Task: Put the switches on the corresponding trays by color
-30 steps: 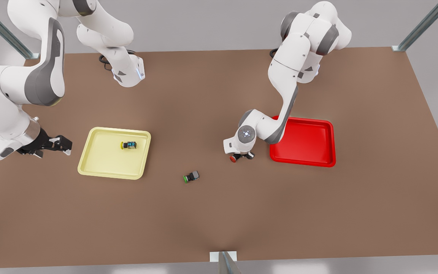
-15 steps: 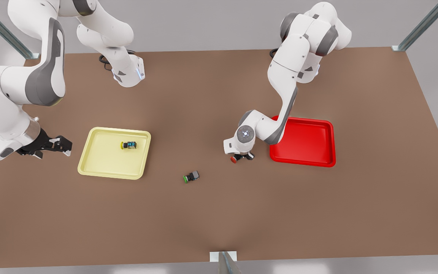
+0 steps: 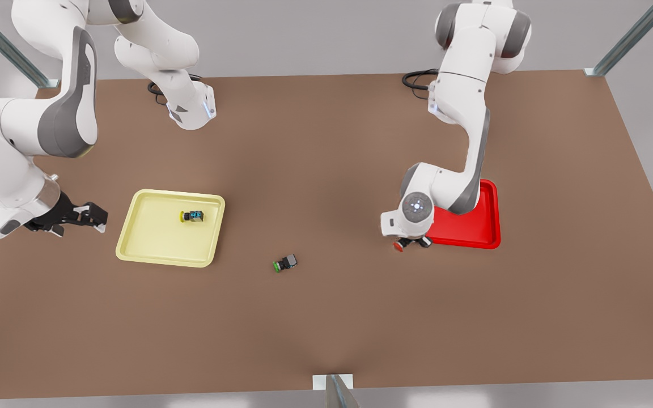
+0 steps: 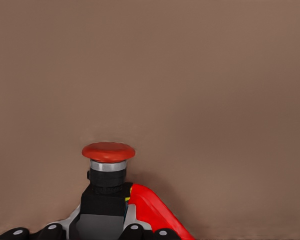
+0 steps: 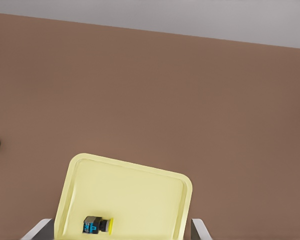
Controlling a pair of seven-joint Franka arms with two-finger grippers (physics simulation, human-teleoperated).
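The left gripper, clamped on the red switch, hangs at the red tray edge and must carry it inward, while the right gripper waits spread beside the yellow tray

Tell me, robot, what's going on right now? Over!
Left end effector shut on red switch, beside red tray. Right end effector open, waiting beside yellow tray. Yellow switch in yellow tray. Green switch loose on table, not in the way.
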